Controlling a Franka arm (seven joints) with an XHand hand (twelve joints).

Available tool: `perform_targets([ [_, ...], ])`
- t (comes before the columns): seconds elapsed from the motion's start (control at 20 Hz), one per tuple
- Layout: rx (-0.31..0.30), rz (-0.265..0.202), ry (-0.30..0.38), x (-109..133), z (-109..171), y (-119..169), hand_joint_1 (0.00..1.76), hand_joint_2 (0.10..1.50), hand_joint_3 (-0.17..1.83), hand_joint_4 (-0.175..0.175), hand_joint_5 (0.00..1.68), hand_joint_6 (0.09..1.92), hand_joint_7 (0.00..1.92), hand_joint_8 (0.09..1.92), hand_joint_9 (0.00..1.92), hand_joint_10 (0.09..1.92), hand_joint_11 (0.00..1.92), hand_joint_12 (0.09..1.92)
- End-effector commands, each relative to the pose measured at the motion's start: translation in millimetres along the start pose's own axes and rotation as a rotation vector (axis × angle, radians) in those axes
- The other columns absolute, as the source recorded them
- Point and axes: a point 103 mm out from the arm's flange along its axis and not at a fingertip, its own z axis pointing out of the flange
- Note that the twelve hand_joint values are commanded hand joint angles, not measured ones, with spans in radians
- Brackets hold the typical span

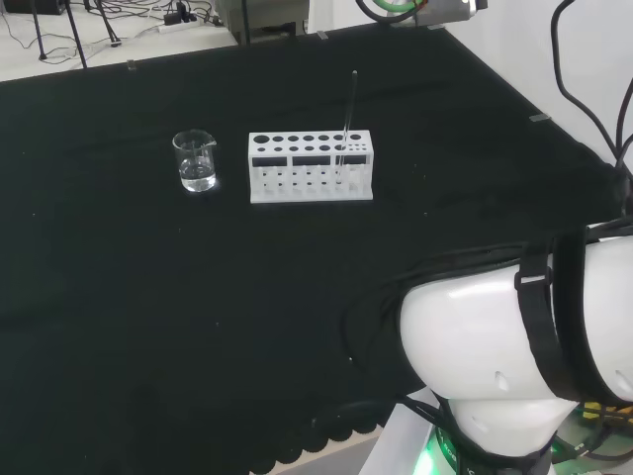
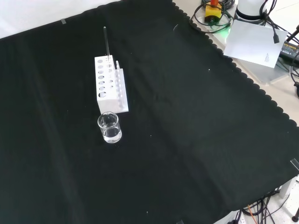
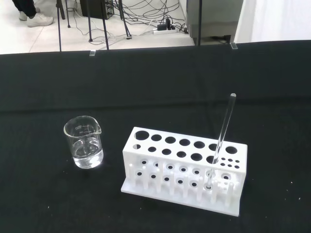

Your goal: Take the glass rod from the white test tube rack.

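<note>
Here, a white rack [image 1: 311,166] is sitting on a bench covered in black cloth [image 1: 148,277], and it is serving as the landmark. One glass rod [image 1: 347,124] is standing in a hole near the rack's right end in the head view, leaning slightly and rising well above the rack's top; in the front view the same rod [image 2: 107,43] is poking up from the rack's far end [image 2: 110,84]. One small clear beaker [image 1: 196,161], holding a little clear liquid, is standing just beside the rack's other end, apart from it. In the wrist view the rod [image 3: 222,136], the rack [image 3: 184,167] and the beaker [image 3: 84,142] are all lying ahead of the camera. The state of the hand's fingers cannot be told. Judging from this, the approach is only beginning: nothing is touching the rod yet. The next move is likely calling for the hand to travel to the rod's upper part, close around it, and lift straight up so the rack is not tipping.
</note>
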Motion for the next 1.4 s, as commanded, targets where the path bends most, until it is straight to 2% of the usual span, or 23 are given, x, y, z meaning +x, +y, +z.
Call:
perform_targets([
  [0.05, -0.007, 0.001, -0.017, 0, 0, 0, 0.72, 0.74, 0.73, -0.147, 0.05, 0.09, 0.00, 0.41, 0.00, 0.72, 0.00, 1.17],
  [0.4, -0.005, 0.004, -0.019, -1, 0, 2, 0.71, 0.78, 0.67, -0.150, 0.05, 0.09, 0.00, 0.40, 0.00, 0.72, 0.00, 1.19],
  [0.75, 0.000, 0.011, -0.012, -9, 4, 7, 0.70, 0.80, 0.65, -0.149, 0.07, 0.09, 0.00, 0.50, 0.00, 0.82, 0.00, 1.24],
  [0.8, 0.003, 0.012, -0.011, -10, -4, 8, 0.70, 0.80, 0.64, -0.149, 0.07, 0.09, 0.00, 0.52, 0.00, 0.83, 0.00, 1.26],
  [1.0, 0.005, 0.010, -0.010, -13, 8, 18, 0.69, 0.81, 0.64, -0.149, 0.08, 0.09, 0.00, 0.59, 0.02, 0.86, 0.00, 1.29],
  [1.2, -0.004, -0.013, 0.001, -15, 19, 30, 0.69, 0.81, 0.64, -0.152, 0.10, 0.09, 0.00, 0.82, 0.13, 0.88, 0.00, 1.38],
  [1.4, 0.021, -0.011, -0.002, -18, 27, 42, 0.68, 0.81, 0.64, -0.154, 0.12, 0.09, 0.00, 0.87, 0.17, 0.88, 0.00, 1.41],
])
